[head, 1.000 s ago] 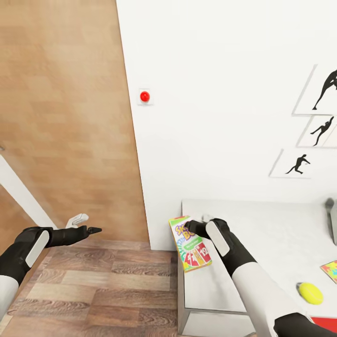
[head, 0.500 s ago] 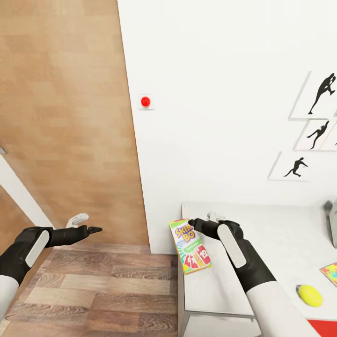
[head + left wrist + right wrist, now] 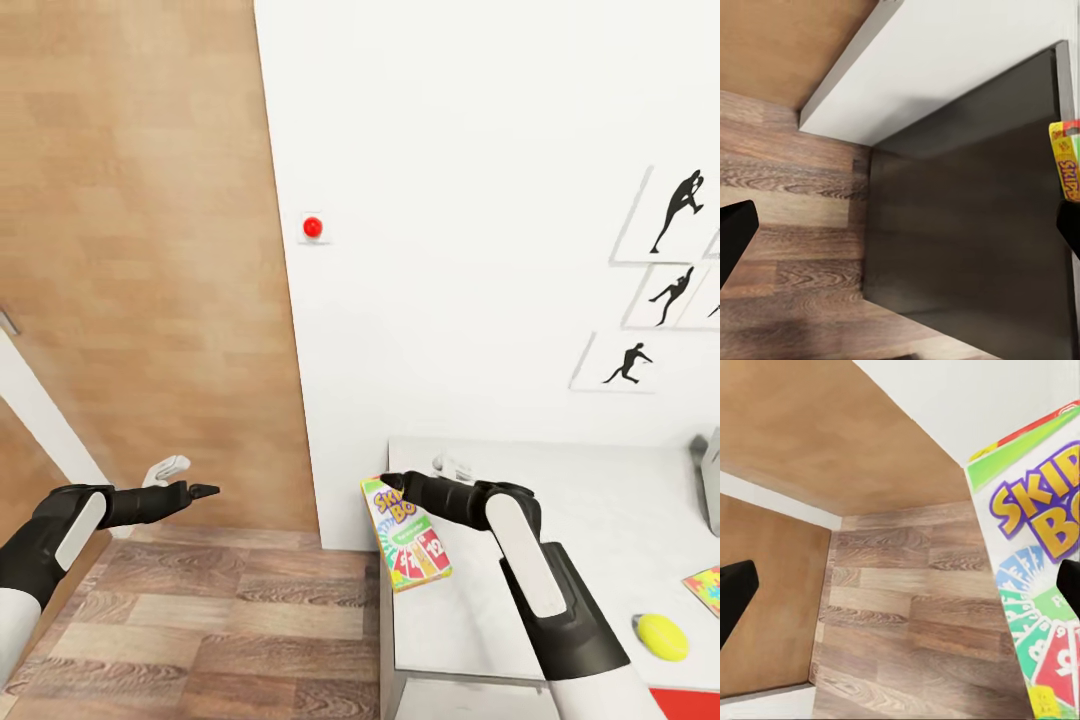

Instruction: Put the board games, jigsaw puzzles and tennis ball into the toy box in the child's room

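One board game (image 3: 408, 532) is seen in the head view, a flat box printed in bright green, yellow, red and blue, with large yellow letters on its upper part and a fan of numbered red and green cards on its lower part. It lies tilted at the left edge of the white table (image 3: 600, 510), partly hanging out over the wooden floor (image 3: 200, 610). In the right wrist view the same box (image 3: 1039, 585) is shown close up, with purple-outlined yellow lettering under a green band edged in red. Its narrow edge (image 3: 1066, 161) is also caught in the left wrist view, beside the dark side of the table.

The right gripper (image 3: 392, 484) is open over the top edge of the board game. The left gripper (image 3: 205, 490) is held out over the floor, away from the table, its fingers wide apart with nothing between them.

One yellow tennis ball (image 3: 663, 637) is seen resting on the table near its front edge. One colourful jigsaw puzzle (image 3: 704, 586) is cut off by the picture's right side. On the white wall (image 3: 450, 250) one red button (image 3: 313, 227) and several framed black silhouettes (image 3: 625, 362) are seen. A wooden door (image 3: 140, 250) is seen at the left.
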Motion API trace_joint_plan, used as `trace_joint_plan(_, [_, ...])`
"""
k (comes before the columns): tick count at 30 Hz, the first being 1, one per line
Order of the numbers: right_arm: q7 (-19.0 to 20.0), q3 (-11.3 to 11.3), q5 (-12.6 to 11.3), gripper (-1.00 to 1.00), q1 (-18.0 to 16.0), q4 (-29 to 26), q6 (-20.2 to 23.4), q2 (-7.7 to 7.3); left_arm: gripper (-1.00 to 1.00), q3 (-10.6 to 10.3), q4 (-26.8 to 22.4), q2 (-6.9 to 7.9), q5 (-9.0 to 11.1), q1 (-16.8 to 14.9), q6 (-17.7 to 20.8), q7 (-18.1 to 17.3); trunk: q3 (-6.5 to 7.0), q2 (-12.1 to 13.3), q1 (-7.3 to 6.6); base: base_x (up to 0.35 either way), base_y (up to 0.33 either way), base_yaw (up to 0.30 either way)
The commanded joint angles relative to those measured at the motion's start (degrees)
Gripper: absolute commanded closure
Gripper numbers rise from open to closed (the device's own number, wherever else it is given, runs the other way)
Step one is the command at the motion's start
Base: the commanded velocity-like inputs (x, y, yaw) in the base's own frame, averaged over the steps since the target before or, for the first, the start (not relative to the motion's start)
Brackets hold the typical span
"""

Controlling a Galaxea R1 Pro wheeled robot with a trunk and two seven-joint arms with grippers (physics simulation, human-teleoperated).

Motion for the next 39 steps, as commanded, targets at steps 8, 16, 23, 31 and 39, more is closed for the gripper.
trace_joint_plan(8, [3.4,0.0,-5.7,-1.00,0.4,-1.2,2.2,-0.06,-1.00,0.1,0.1,-0.43,0.1,-0.1,0.6,-2.2,0.61,-0.1,0.04,0.000,0.000,0.000])
trace_joint_plan(16, [11.2,-0.1,-5.9,-1.00,1.5,-1.3,2.2,-0.12,-1.00,0.1,4.6,-0.97,0.1,-0.5,0.5,-11.6,1.32,-0.1,0.04,0.000,0.000,0.000])
trace_joint_plan(23, [15.1,-1.0,-5.4,-1.00,3.2,-1.3,1.8,-0.15,-1.00,0.3,11.4,-1.05,0.0,-0.7,-1.1,-13.5,1.48,-0.1,0.04,0.000,0.000,0.000])
trace_joint_plan(31, [15.9,-5.4,-5.8,-1.00,3.5,-1.2,2.2,-0.16,-1.00,0.3,11.9,-1.06,0.0,-0.8,-1.5,-15.7,1.49,-0.1,0.04,0.000,-0.002,0.000])
trace_joint_plan(39, [26.2,-6.2,-5.8,-1.00,3.6,-1.2,1.7,-4.06,-1.00,0.3,11.9,-1.07,0.0,-0.8,-1.5,-16.4,1.49,-0.1,0.04,0.000,-0.221,0.000])
